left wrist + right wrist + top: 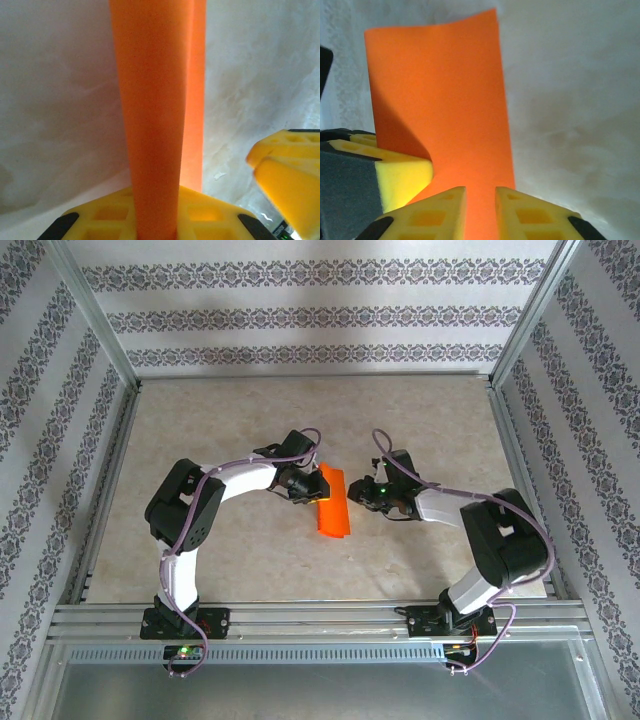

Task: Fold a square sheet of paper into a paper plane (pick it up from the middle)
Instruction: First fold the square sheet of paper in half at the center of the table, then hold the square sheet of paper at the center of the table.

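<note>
The pale, marbled beige table (250,560) carries the whole scene. The two black-and-white jointed arms curl inward from its near edge, the left arm (240,478) and the right arm (500,540) meeting around mid-table. Between their tips is the thin, bright orange-red square sheet of paper (337,505). It is doubled over into a narrow strip whose long axis runs far to near, the near end swung a little to the right.

The left gripper (155,210) sits at the strip's left side, toward its far end. In its wrist view the paper rises straight out from between the yellow fingers as a rounded, looped band, so it looks clamped on the sheet.

The right gripper (480,200) comes in from the strip's right side, with the orange face spreading away ahead of it. Its yellow fingers (445,215) stand close together with only a slit between them, and orange shows through that slit. I cannot tell whether they nip the paper or merely hover over it.

Both tools are about equally near, on opposite long edges. The next crease therefore probably depends on the left hold staying firm while the right works along the strip's length.
</note>
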Tool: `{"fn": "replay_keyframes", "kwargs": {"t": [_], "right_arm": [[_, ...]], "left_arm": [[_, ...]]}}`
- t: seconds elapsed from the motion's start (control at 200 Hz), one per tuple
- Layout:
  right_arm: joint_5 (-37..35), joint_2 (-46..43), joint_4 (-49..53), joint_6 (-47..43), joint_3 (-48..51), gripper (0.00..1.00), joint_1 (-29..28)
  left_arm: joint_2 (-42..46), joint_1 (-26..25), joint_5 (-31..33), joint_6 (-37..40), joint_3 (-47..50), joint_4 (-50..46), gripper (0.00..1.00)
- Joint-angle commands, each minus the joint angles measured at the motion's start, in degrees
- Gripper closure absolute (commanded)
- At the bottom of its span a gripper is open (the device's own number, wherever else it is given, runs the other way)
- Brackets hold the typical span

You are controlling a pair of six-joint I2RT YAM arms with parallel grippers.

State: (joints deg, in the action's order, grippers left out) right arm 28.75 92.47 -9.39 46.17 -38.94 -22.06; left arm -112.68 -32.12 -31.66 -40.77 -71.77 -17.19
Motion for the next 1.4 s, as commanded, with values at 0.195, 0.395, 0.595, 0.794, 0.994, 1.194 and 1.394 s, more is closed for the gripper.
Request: {"fn": "replay_keyframes", "kwargs": {"t": [0.195, 0.395, 0.595, 0.794, 0.994, 1.194, 1.394], "right_arm": [[1.9, 6.6, -1.1, 1.9, -4.4, 0.84, -2.8], [-2.3, 8.0, 2.9, 2.7, -4.5, 0.85, -4.1], [-4.5, 8.9, 4.0, 4.4, -3.4, 0.85, -4.7], [-4.9, 9.2, 4.0, 5.5, -3.2, 0.85, -5.4], [-3.7, 9.7, 2.8, 6.4, -3.4, 0.85, -5.4], [-1.8, 9.2, 0.9, 7.6, -3.1, 0.82, -4.9], [0.0, 5.9, 0.1, 8.3, -2.8, 0.74, -3.6]], "left_arm": [[-1.0, 1.0, 1.4, 3.3, 0.6, -1.7, 0.82], [-0.8, 1.0, 1.8, 3.3, 0.5, -2.3, 0.79], [1.9, 1.0, 4.4, -0.3, 0.9, -4.4, 0.65], [4.7, 0.8, 6.4, -4.3, 0.0, -10.5, 0.48], [3.7, 0.0, 4.4, -3.4, -0.2, -9.2, 0.38], [0.2, -0.5, 8.3, -0.3, -2.7, -14.4, 0.4], [-1.3, -0.5, 8.7, 0.6, -2.8, -14.2, 0.53]]}}
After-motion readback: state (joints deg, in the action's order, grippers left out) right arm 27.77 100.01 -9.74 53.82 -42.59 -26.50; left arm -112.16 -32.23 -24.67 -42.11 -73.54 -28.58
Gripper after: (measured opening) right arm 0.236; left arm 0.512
